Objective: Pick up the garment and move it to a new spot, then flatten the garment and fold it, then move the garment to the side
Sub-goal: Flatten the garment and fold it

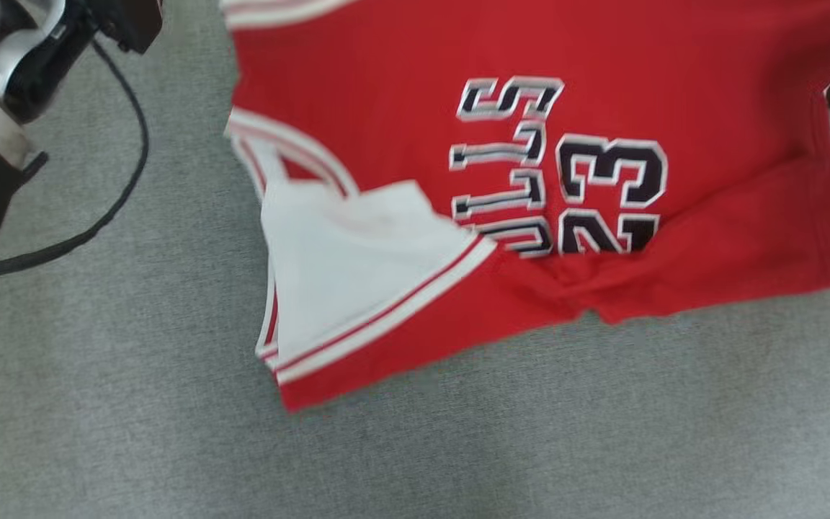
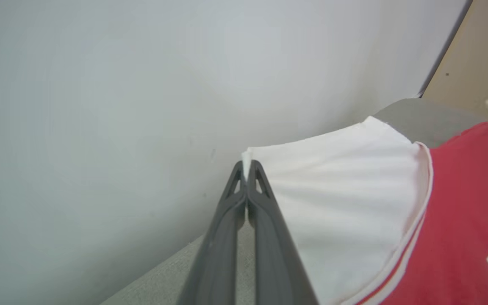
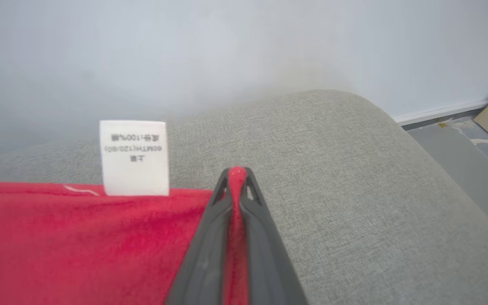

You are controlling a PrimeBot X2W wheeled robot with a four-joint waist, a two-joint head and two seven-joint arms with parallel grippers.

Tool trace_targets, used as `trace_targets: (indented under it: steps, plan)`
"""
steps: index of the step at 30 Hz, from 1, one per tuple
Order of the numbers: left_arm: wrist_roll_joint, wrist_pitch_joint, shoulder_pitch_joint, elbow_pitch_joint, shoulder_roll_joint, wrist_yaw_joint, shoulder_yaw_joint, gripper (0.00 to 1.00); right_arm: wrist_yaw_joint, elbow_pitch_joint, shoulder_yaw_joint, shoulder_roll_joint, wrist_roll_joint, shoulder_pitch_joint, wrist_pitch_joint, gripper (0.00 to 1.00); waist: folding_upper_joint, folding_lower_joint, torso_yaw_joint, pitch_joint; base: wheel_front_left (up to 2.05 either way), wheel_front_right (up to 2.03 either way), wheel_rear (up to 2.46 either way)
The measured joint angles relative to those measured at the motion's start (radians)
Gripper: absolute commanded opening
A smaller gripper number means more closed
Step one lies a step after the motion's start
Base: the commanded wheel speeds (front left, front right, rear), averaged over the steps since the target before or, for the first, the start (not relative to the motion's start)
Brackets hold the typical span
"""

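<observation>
A: Whereabouts of the garment?

B: Across the head view from 12 to 4 o'clock, partly lifted: the red basketball jersey [image 1: 530, 180], its "23" and black-and-white lettering turned sideways. At its 9 o'clock end, a white inner panel [image 1: 357, 259] turned outward, edged with red and white trim.

A: Underneath and around?

B: Grey woven upholstery [image 1: 134, 404], rounded like a cushion edge in the right wrist view. Behind it, a pale bare wall [image 2: 100, 106]. At 3 o'clock in the right wrist view, grey floor [image 3: 451, 148] and a white skirting [image 3: 439, 112].

A: Anything cut off or unclear?

B: Jersey top lost past the 12 o'clock edge; lower digits tucked under a fold. Left arm cropped at 10 o'clock, with a black cable [image 1: 134, 144] looping over the upholstery. Print on the white care label [image 3: 134, 157] upside down, mostly too small to read.

A: And the pincers?

B: Left gripper [image 2: 246, 163]: fingers pressed together on the white panel's corner. Right gripper [image 3: 237, 171]: clamped on a pinch of red hem, cloth showing between the fingers up to the tips, label at its 9 o'clock.
</observation>
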Motion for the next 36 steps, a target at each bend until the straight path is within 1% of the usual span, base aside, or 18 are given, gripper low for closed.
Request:
trace_targets:
  steps: [2,4,6,9,14,15,16,19,21,24,27,30,34,36]
  plan:
    - [-0.034,-0.033,-0.003,0.015,-0.011,0.000,0.000,0.00,0.000,0.005,0.023,-0.009,0.010,-0.003,-0.047,0.00,0.0000,0.0000,0.008,0.003,0.00,0.00,0.00]
    - [-0.072,-0.033,0.007,0.013,-0.015,0.000,-0.028,0.00,0.000,0.007,0.054,-0.014,0.026,0.005,-0.076,0.00,0.0000,0.0000,0.017,0.002,0.00,0.00,0.00]
    - [-0.109,-0.036,0.030,-0.010,-0.007,0.000,-0.058,0.00,0.000,-0.003,0.090,-0.025,0.039,0.022,-0.123,0.00,0.0001,0.0001,0.025,-0.002,0.00,0.00,0.00]
    - [-0.163,-0.068,0.082,-0.073,0.032,0.000,-0.086,0.00,0.000,-0.030,0.149,-0.061,0.058,0.064,-0.201,0.00,0.0000,0.0000,0.033,-0.015,0.00,0.00,0.00]
    - [-0.227,-0.128,0.203,-0.216,0.125,0.000,-0.082,0.00,0.000,-0.075,0.208,-0.113,0.104,0.148,-0.270,0.00,0.0000,-0.0001,0.043,-0.045,0.00,0.00,0.00]
    - [-0.253,-0.141,0.266,-0.286,0.169,0.016,-0.064,0.00,0.000,-0.099,0.212,-0.130,0.123,0.186,-0.279,0.00,0.0000,-0.0002,0.046,-0.060,0.00,0.00,0.00]
    - [-0.268,-0.145,0.298,-0.331,0.188,0.030,-0.057,0.00,0.000,-0.111,0.212,-0.138,0.136,0.204,-0.280,0.00,0.0000,-0.0001,0.048,-0.067,0.00,0.00,0.00]
    - [-0.321,-0.147,0.410,-0.463,0.240,0.094,-0.034,0.00,0.000,-0.172,0.192,-0.173,0.145,0.268,-0.283,0.00,-0.0001,-0.0002,0.055,-0.087,0.00,0.00,0.00]
    - [-0.357,-0.147,0.490,-0.554,0.271,0.136,-0.026,0.00,0.000,-0.226,0.151,-0.193,0.144,0.312,-0.284,0.00,-0.0001,-0.0002,0.062,-0.098,0.00,0.00,0.00]
    - [-0.377,-0.158,0.599,-0.673,0.316,0.203,-0.022,0.00,0.000,-0.311,0.094,-0.203,0.122,0.397,-0.284,0.00,0.0000,-0.0002,0.072,-0.109,0.00,0.00,0.00]
    - [-0.404,-0.191,0.700,-0.760,0.339,0.259,-0.019,0.00,0.000,-0.381,0.032,-0.199,0.092,0.487,-0.284,0.00,-0.0001,-0.0003,0.078,-0.118,0.00,0.00,0.00]
    - [-0.422,-0.225,0.790,-0.812,0.355,0.297,-0.017,0.00,0.001,-0.417,-0.013,-0.187,0.071,0.570,-0.284,0.00,-0.0001,-0.0003,0.080,-0.124,0.00,0.00,0.00]
    - [-0.454,-0.270,0.882,-0.855,0.360,0.327,-0.013,0.00,0.001,-0.449,-0.064,-0.163,0.050,0.651,-0.284,0.00,-0.0001,-0.0003,0.079,-0.129,0.00,0.00,0.00]
    - [-0.462,-0.285,0.917,-0.863,0.359,0.332,-0.014,0.00,0.001,-0.459,-0.086,-0.153,0.043,0.681,-0.284,0.00,-0.0001,-0.0003,0.080,-0.129,0.00,0.00,0.00]
